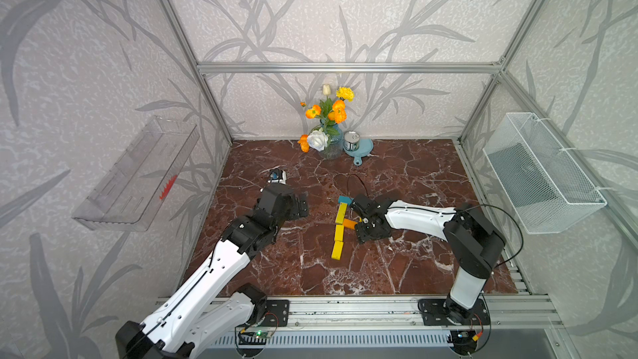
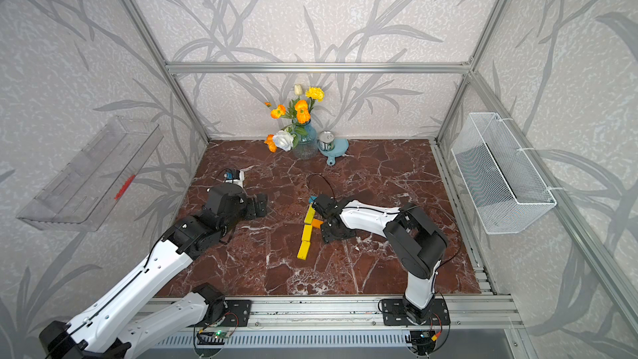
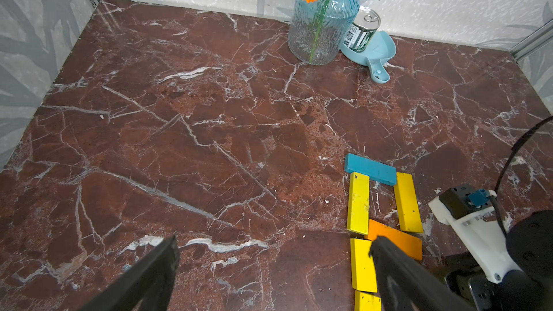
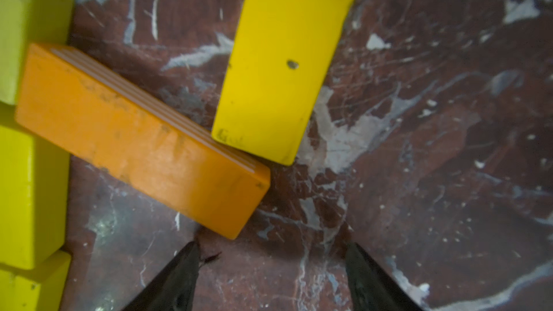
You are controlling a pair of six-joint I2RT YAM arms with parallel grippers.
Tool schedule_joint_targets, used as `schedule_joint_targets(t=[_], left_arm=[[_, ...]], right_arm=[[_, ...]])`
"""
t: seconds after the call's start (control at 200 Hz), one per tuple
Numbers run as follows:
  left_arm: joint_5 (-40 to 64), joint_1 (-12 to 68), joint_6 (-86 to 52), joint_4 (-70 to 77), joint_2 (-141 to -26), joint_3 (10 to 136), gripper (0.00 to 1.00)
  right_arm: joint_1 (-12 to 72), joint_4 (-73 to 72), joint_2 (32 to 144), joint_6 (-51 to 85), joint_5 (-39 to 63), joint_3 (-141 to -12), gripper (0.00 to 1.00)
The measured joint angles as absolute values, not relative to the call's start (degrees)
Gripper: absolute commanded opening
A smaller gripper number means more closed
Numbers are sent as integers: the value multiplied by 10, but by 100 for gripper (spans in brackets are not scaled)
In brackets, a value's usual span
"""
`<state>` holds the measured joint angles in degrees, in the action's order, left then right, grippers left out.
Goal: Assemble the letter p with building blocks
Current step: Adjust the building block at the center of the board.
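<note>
1. The letter p lies flat near the middle of the marble tabletop. It has a yellow stem of three blocks set end to end. A teal block runs across the top, and a yellow side block runs down the loop's side away from the stem.
2. The orange block closes the loop but sits askew. One end meets the stem and the other runs past the side block's lower end. That block's corner seems to touch it (the wrist view is blurred there, so I can't swear to contact).
3. The right gripper hangs low just beside the orange block's free end, jaws spread with nothing between them.
4. The left gripper is opened wide and empty, on the stem's outer side and apart from the blocks.
5. To finish well, I'd take the orange block across its narrow width near the middle. Then I'd turn it square to the stem and set it under the side block without shoving.
6. The risk is nudging the side block or the stem joints, since everything lies loose.
</note>
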<state>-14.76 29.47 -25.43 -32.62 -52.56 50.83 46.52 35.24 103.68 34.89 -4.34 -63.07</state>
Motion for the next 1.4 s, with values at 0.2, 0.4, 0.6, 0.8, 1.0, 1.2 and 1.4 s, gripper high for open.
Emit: schedule_joint_targets(t=[0.2,0.4,0.6,0.8,1.0,1.2,1.4], left_arm=[[-144,292,-254,-326,-521,508,100],[-141,291,-255,-327,-517,505,100],[-137,289,-255,-327,-517,505,100],[-135,289,-255,-327,-517,505,100],[-133,288,-255,-327,-517,504,100],[-121,288,-255,-329,-517,503,100],[-123,288,-255,-342,-508,494,100]], right_arm=[[463,353,1039,349,-47,-633,76],[450,354,1039,349,-47,-633,76],[436,354,1039,347,-50,-633,76],[424,352,1039,344,-50,-633,76],[416,352,1039,342,-51,-633,76],[423,350,1028,328,-47,-631,76],[481,352,961,329,-46,-627,76]])
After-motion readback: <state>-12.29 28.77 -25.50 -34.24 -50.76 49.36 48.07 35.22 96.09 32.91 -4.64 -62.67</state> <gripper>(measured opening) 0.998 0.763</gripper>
